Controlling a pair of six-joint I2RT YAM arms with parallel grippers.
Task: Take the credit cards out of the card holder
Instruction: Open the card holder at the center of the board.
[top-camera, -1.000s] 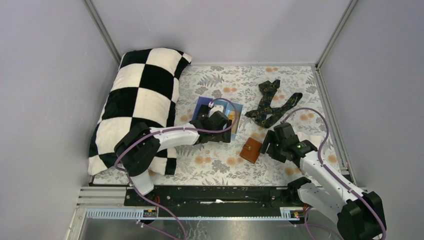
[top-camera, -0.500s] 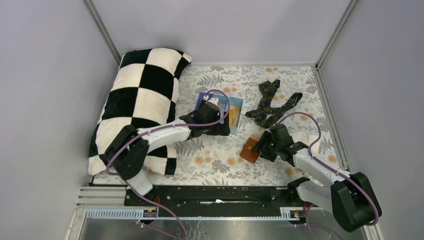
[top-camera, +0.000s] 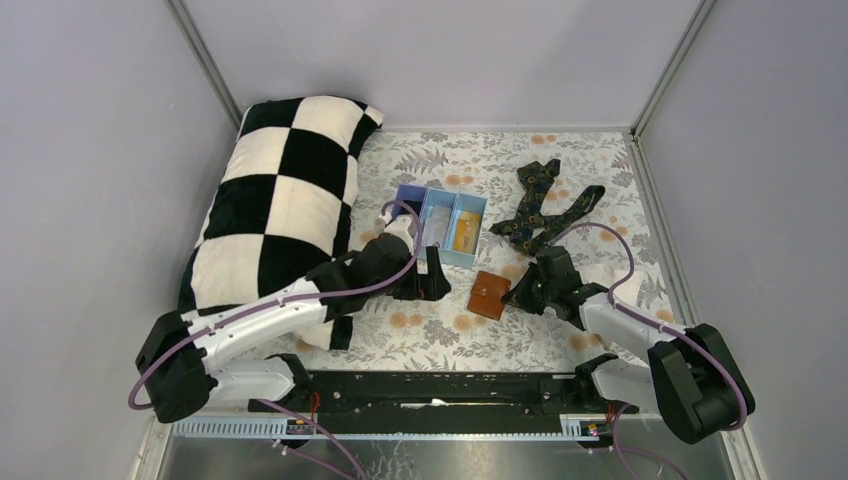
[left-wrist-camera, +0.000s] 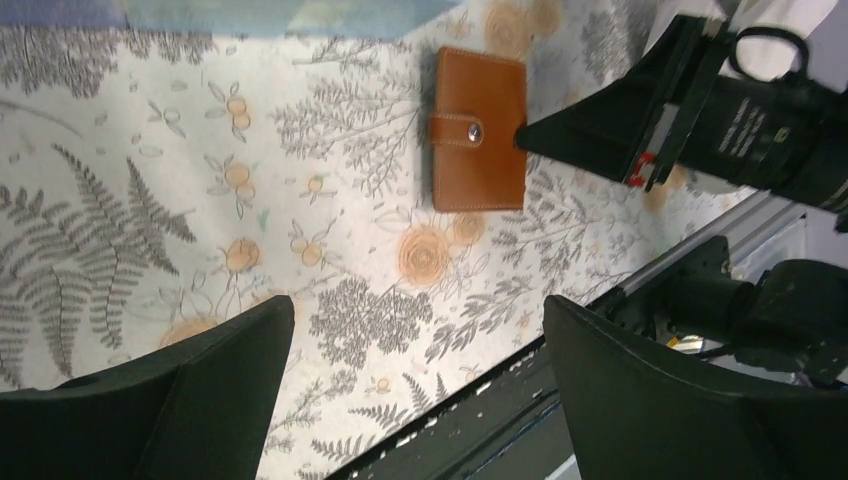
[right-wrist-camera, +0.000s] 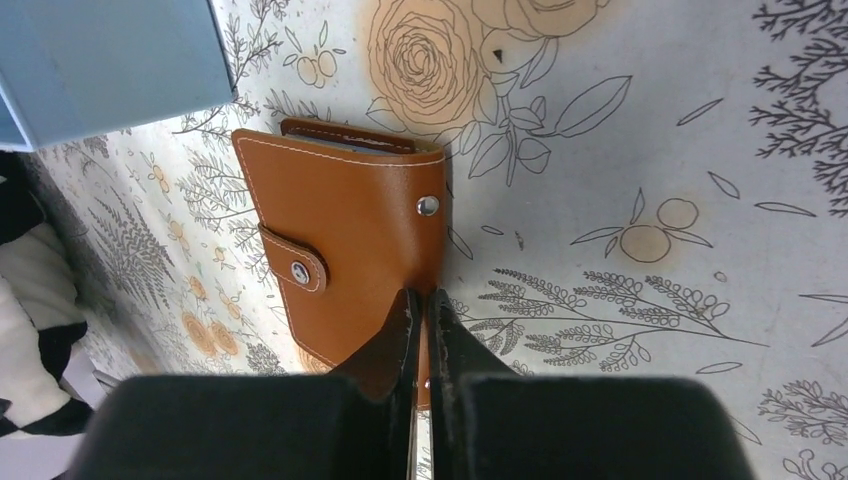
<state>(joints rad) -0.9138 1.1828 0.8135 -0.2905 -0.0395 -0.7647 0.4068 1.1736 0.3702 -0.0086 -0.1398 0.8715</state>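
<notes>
The brown leather card holder (right-wrist-camera: 340, 245) lies closed on the flowered cloth, its snap strap fastened. My right gripper (right-wrist-camera: 422, 297) is shut, its fingertips pinching the card holder's right edge. In the top view the card holder (top-camera: 489, 296) lies just left of that gripper (top-camera: 517, 292). A gold-orange credit card (top-camera: 462, 238) lies in the right compartment of the light blue tray (top-camera: 437, 203). My left gripper (left-wrist-camera: 415, 350) hangs open over bare cloth, with the card holder (left-wrist-camera: 480, 130) ahead of it.
A black-and-white checked pillow (top-camera: 280, 200) fills the left side. A dark patterned necktie (top-camera: 545, 205) lies at the back right. The table's front rail (top-camera: 430, 385) runs close behind both grippers.
My right gripper has come down and shut on the card holder's right edge, nudging it slightly left. My left arm has drawn back from the tray toward the front, uncovering it.
</notes>
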